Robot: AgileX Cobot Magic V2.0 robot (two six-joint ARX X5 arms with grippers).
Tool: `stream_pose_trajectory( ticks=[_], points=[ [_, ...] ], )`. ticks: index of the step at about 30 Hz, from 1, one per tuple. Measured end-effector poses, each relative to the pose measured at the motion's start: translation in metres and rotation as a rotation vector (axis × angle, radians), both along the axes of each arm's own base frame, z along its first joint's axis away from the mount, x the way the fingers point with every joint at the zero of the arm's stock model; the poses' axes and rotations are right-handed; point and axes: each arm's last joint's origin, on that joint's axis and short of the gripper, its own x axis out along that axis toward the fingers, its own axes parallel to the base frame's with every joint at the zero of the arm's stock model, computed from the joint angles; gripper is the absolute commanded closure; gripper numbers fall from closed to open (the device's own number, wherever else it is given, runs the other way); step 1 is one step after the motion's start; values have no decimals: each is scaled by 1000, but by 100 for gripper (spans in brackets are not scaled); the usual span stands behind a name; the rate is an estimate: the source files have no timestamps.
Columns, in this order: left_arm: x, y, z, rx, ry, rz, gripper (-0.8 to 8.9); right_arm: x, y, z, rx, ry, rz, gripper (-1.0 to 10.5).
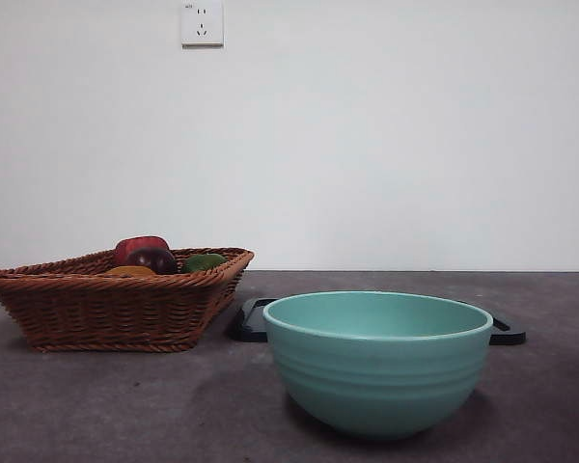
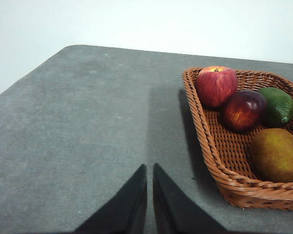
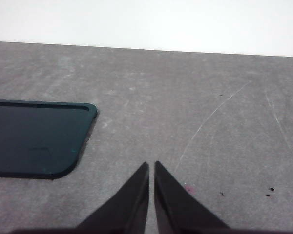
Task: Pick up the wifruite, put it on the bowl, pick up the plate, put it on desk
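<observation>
Both pincers clenched, nothing grasped yet.
I judged the left pincer (image 2: 149,195) should release wide, reach right-forward into the wicker basket (image 2: 219,161), and take the wifruite (image 2: 277,155) squarely.

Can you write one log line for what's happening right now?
left gripper shut, beside brown wicker basket | right gripper shut, near dark flat tray | mint-teal bowl empty

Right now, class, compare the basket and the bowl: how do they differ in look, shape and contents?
1. The basket is brown woven wicker; the bowl is smooth mint-teal with faint ridges.
2. The basket is shallow with angled sides; the bowl is deep and round.
3. The basket holds fruit, including an apple; the front view, level with the bowl's rim, shows nothing rising above it.
Both are open containers standing upright on the desk.
</observation>
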Motion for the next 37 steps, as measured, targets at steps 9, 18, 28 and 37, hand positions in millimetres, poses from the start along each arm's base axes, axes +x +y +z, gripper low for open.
stream_pose_trajectory(
  ticks=[9,18,28,37],
  points=[
    [0,0,0,-36,-1,6,797,0,0,0,47,-1,-4,935],
    [-1,0,8,-122,-21,18,797,1,-1,16,218,-150,-36,937],
    [-11,0,67,-189,-175,21,797,-10,1,67,406,-238,33,937],
    [-19,-3,119,-209,-120,-24,797,-16,7,113,445,-67,155,937]
  ],
)
